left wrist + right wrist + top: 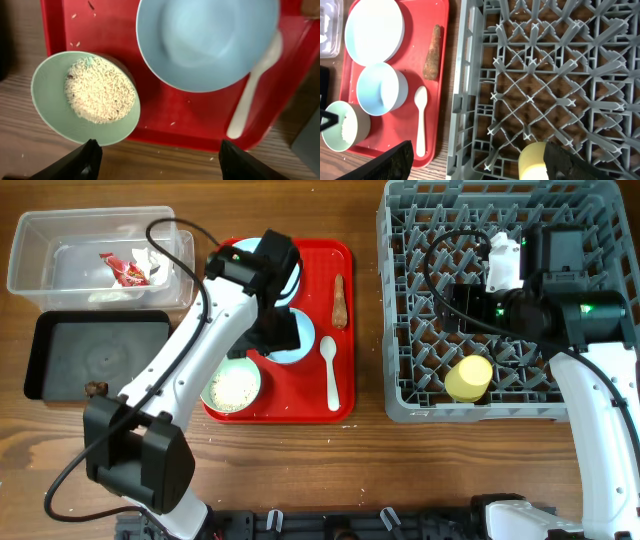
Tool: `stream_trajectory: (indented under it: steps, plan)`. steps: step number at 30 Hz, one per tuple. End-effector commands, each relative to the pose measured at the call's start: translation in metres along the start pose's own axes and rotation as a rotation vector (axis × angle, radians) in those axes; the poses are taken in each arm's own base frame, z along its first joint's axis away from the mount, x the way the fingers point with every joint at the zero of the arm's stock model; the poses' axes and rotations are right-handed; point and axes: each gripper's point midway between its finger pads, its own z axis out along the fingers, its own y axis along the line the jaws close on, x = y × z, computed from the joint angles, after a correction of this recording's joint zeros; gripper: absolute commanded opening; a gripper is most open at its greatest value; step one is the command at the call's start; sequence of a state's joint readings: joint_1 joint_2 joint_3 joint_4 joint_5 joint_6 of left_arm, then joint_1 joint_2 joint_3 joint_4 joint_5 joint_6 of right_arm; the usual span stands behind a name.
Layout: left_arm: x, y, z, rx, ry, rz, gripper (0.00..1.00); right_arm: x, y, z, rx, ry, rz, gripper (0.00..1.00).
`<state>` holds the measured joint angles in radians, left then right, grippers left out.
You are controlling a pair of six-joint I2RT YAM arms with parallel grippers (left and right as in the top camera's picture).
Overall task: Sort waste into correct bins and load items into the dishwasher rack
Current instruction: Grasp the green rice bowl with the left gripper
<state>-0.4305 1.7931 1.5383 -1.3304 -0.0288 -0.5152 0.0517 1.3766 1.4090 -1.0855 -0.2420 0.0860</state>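
While the left fingers hang spread and empty above the gap between the light blue bowl and the pale green bowl at the 7 o'clock corner of the red tray, the right fingers gape empty over the yellow cup in the rack.

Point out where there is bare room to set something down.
Free: the black tray, apart from the small dark lump at its front edge; the dishwasher rack beyond the yellow cup; the table strip between red tray and rack. Crowded: the red tray's left side, holding light blue plate, light blue bowl, pale green bowl.
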Motion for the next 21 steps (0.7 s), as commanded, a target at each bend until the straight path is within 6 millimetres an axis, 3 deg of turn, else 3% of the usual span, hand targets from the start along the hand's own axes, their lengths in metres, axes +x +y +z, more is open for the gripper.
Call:
stream_trajectory:
  steps: [1, 3, 11, 13, 18, 21]
  plan:
    - [0.022, 0.016, 0.031, -0.060, 0.080, 0.000, 0.72, 0.003, -0.002, 0.005, 0.012, 0.017, -0.019, 0.85]
    - [0.028, 0.022, 0.042, -0.081, 0.092, 0.055, 0.65, 0.003, -0.002, 0.005, 0.011, 0.018, -0.028, 0.85]
    - [0.041, 0.031, 0.098, -0.076, 0.074, 0.153, 0.62, 0.003, -0.002, 0.005, 0.011, 0.018, -0.032, 0.85]
    - [0.039, 0.030, 0.100, -0.072, 0.062, 0.162, 0.48, 0.004, -0.002, 0.005, 0.012, 0.020, -0.032, 0.85]
    - [0.034, 0.027, 0.100, -0.060, 0.041, 0.168, 0.37, 0.004, -0.002, 0.005, 0.011, 0.022, -0.029, 0.86]
    - [0.027, 0.035, 0.099, -0.110, 0.009, 0.169, 0.04, 0.004, -0.002, 0.005, 0.011, 0.022, -0.029, 0.86]
